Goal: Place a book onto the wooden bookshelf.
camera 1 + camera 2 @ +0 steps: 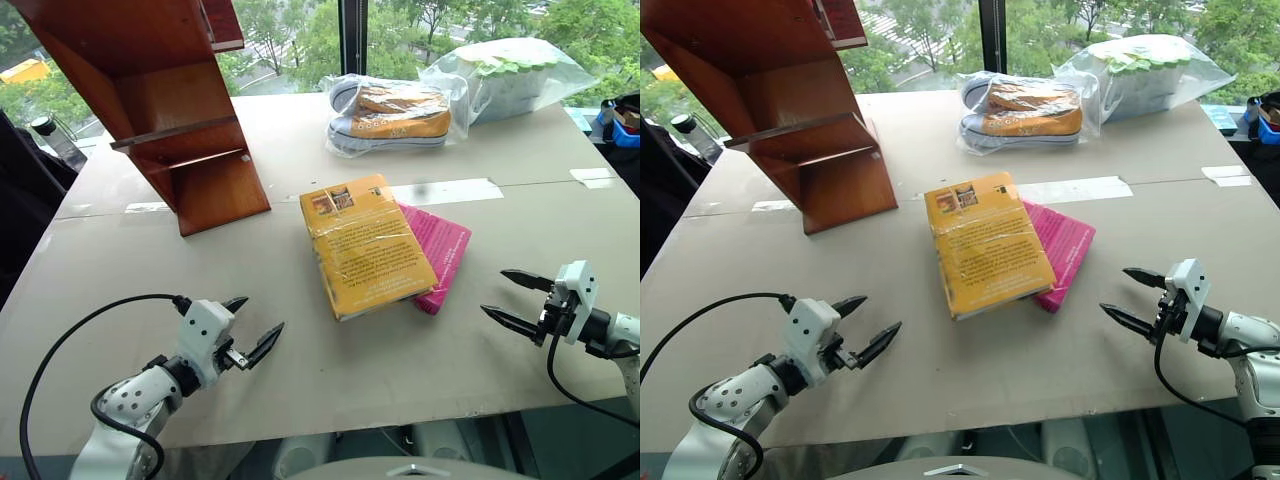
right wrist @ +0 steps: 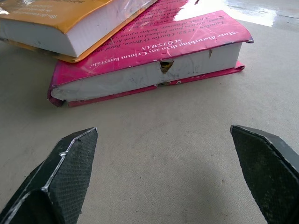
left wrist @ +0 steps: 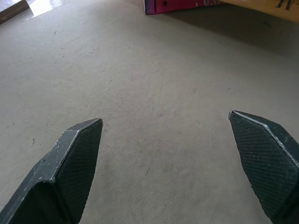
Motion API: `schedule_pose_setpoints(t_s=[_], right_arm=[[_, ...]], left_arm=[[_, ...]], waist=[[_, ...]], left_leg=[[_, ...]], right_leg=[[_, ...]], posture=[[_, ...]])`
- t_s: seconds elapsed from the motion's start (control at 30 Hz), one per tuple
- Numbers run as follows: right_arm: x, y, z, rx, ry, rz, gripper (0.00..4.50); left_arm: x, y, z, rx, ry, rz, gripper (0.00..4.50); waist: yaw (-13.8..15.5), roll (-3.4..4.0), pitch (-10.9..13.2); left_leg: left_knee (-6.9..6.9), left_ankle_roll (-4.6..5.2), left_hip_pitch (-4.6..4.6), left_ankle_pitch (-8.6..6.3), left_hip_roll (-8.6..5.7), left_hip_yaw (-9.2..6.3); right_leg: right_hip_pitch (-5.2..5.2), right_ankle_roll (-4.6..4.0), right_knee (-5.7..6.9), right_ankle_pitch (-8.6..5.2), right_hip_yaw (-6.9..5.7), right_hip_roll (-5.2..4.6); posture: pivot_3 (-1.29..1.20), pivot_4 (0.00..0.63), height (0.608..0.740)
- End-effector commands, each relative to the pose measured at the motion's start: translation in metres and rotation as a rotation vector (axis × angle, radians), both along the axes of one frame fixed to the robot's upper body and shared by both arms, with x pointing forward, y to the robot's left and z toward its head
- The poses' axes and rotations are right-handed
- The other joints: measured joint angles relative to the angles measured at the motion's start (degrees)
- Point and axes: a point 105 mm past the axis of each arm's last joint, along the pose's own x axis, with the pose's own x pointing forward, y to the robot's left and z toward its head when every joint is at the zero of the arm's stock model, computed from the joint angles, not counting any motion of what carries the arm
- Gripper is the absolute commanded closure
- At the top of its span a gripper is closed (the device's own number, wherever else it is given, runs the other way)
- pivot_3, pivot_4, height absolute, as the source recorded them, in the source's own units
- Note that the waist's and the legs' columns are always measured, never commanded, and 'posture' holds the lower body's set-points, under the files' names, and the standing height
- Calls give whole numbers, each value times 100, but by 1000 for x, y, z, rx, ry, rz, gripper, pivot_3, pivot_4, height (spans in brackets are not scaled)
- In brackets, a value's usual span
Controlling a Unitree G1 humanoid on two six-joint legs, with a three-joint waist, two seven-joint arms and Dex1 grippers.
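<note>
The thick yellow-orange book (image 1: 365, 247) lies flat in the middle of the table, its right part resting on a thinner magenta-pink book (image 1: 437, 252). The wooden bookshelf (image 1: 160, 100) stands at the back left, reddish-brown with slanted sides. My left gripper (image 1: 254, 328) hovers open near the table's front left, well short of the book. At the front right, my right gripper (image 1: 513, 299) is open too, pointing at the pink book (image 2: 154, 60) with the yellow book's page edge (image 2: 88, 32) behind it. Nothing sits between either pair of fingers.
At the back of the table, a pair of sneakers in a clear bag (image 1: 392, 116) lies beside a second plastic bag (image 1: 510, 70) of pale items. Strips of white tape (image 1: 445, 191) mark the tabletop. A dark bottle (image 1: 52, 135) stands off the left edge.
</note>
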Motion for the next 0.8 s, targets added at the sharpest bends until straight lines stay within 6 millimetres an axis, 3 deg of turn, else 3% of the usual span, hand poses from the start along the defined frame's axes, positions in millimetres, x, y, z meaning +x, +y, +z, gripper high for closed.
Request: schedule_pose_setpoints(t_s=[0.03,0.8], right_arm=[[-1,2,9,-1,-43,17,0],[-10,-3,12,-14,-81,6,0]], left_arm=[[4,-3,6,0,-41,-7,47],[9,-13,8,-65,-28,-47,47]], waist=[[3,0,0],[50,0,0]], left_leg=[[0,0,0,0,0,0],[1,0,0,0,0,15]], right_leg=[[0,0,0,0,0,0],[1,-1,0,1,-1,1]], posture=[[0,150,740],[0,150,740]])
